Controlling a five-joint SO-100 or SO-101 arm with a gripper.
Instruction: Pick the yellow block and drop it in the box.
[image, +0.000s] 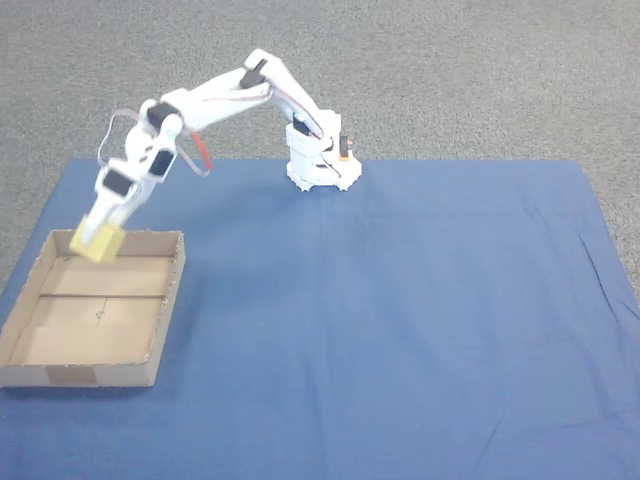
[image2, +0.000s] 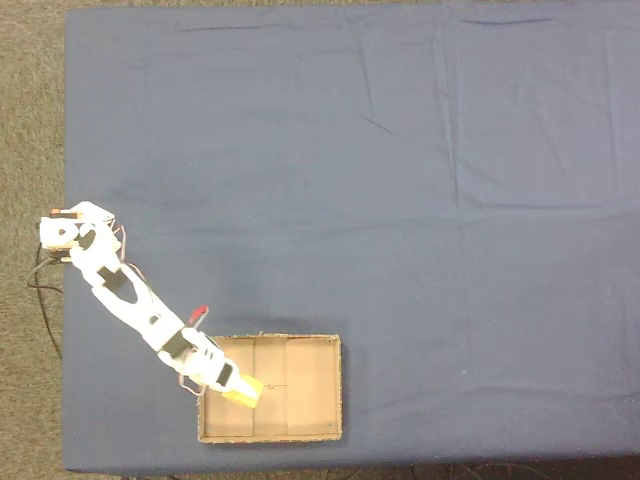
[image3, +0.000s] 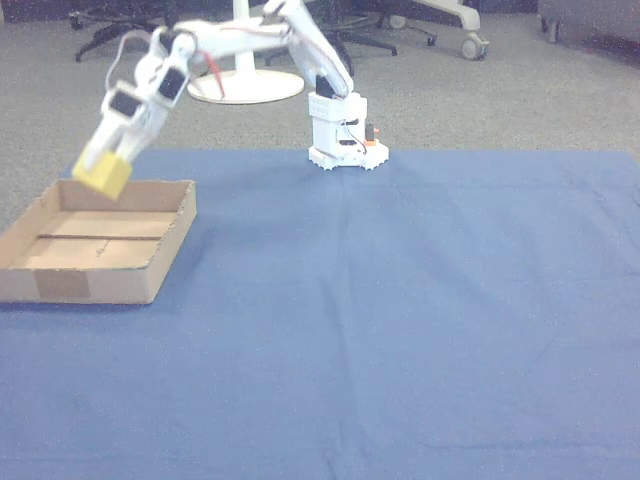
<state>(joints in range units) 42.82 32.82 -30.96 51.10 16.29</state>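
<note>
Yellow block held over the far end of the box.

At the left of a fixed view, the box (image: 158, 345) lies on the blue cloth (image: 400, 330), its floor crossed by a flap seam and a tape patch on its near wall. The fingers (image: 95, 240) are clamped on the yellow block (image: 99, 245), which hangs tilted above the box's far end, clear of the floor; the other view shows the block (image3: 103, 175) raised above the rim. To the right, the white arm (image: 215, 100) stretches back to its base (image: 320, 165) at the cloth's far edge.
</note>
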